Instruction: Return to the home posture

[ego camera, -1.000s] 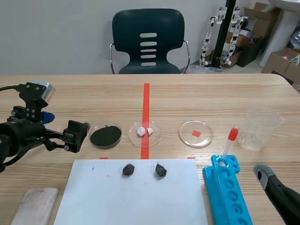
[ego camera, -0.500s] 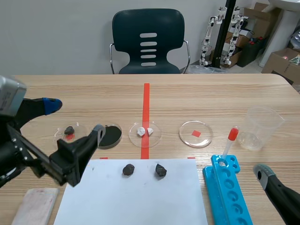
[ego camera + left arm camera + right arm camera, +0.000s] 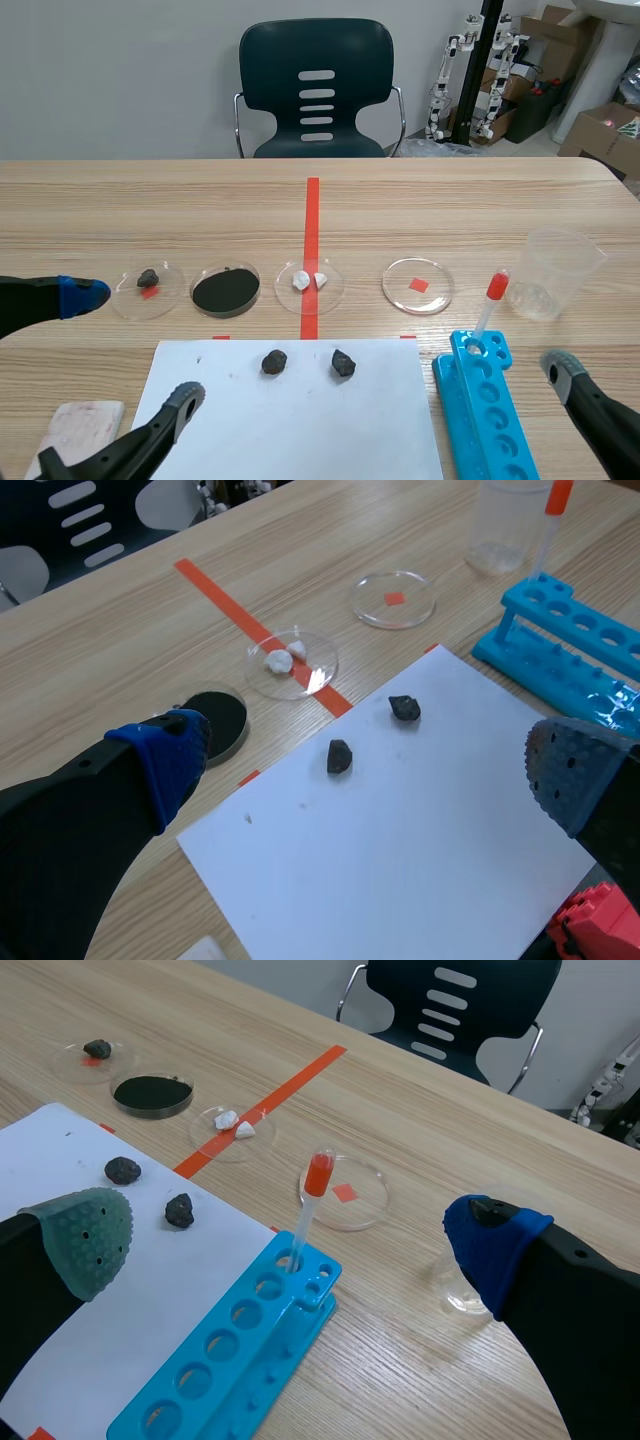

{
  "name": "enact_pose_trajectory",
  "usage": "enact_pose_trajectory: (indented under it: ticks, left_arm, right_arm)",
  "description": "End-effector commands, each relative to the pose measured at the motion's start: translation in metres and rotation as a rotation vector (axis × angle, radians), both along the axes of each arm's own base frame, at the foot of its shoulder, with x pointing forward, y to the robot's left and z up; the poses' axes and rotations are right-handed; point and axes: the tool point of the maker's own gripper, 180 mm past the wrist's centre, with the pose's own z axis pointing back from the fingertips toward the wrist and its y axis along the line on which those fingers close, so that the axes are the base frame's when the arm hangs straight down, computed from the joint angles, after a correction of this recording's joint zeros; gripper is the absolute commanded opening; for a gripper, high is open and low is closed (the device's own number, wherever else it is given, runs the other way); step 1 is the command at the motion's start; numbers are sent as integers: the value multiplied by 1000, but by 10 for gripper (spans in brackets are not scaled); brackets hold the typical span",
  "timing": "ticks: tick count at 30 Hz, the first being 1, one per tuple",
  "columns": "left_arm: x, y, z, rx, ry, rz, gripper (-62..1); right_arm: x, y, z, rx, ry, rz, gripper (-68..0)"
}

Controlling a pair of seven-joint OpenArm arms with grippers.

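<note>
Both empty, jaws wide: left gripper (image 3: 370, 765) points across the paper (image 3: 400, 850) toward the tape line (image 3: 215, 590), right gripper (image 3: 290, 1235) beside the blue rack (image 3: 240, 1360).

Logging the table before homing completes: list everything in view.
Paper: 1, white, near table edge.
Dark stones: 2, on paper.
Petri dishes: 4, clear, row beyond paper; small dark stone, black powder, white lumps, fourth only a red square.
Test tube rack: 1, blue, beside paper.
Dropper: 1, red bulb, standing in rack.
Cup: 1, clear, beyond rack.
Pad: 1, pinkish-white, by paper's near corner.
Chair: 1, dark, behind table.
Left gripper: black, open, beside paper.
Right gripper: black, open, beside rack.
</note>
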Motion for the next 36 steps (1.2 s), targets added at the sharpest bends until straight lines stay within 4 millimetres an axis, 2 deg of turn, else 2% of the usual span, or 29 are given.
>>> enact_pose_trajectory:
  ticks: [1, 5, 36]
  left_arm:
    - [0, 0, 6, -25, -11, 11, 14]
    - [-6, 4, 0, 15, 4, 7, 14]
    - [-6, 4, -1, 18, 2, 6, 14]
  right_arm:
    - [4, 2, 9, 13, -34, 9, 4]
    - [4, 2, 9, 13, -34, 9, 4]
    - [4, 2, 9, 13, -34, 9, 4]
